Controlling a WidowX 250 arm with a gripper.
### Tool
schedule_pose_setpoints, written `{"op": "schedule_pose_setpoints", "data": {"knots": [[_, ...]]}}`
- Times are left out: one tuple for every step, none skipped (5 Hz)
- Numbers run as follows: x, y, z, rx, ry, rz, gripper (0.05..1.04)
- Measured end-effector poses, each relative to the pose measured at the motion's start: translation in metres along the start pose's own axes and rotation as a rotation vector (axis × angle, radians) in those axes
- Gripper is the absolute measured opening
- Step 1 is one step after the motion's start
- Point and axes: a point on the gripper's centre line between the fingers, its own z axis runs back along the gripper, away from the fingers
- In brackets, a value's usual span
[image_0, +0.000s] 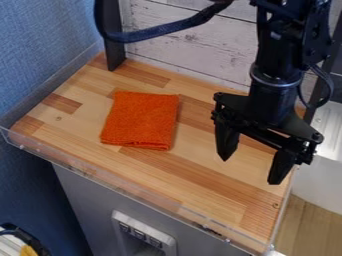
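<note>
Low on the left, beside the grey cabinet, a black-rimmed item with white and yellow parts is cut off by the view's edge; whether it is a container I cannot tell. The pincer is released, its two fingers spread wide with nothing between them, above the right part of the wooden table. A folded orange cloth lies flat on the left half of the table, between the back and front edges, well apart from the pincer. A clear plastic rim runs along the front edge. A black post stands at the back left corner, before whitewashed planks; a thick dark cable loops above the back edge.
</note>
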Motion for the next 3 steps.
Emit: {"op": "schedule_pose_setpoints", "data": {"knots": [[0.000,0.002,-0.005,0.001,0.019,0.006,0.995],[-0.001,0.002,-0.011,0.002,0.025,0.013,0.996],[0.000,0.001,-0.021,0.005,0.043,0.011,0.999]]}}
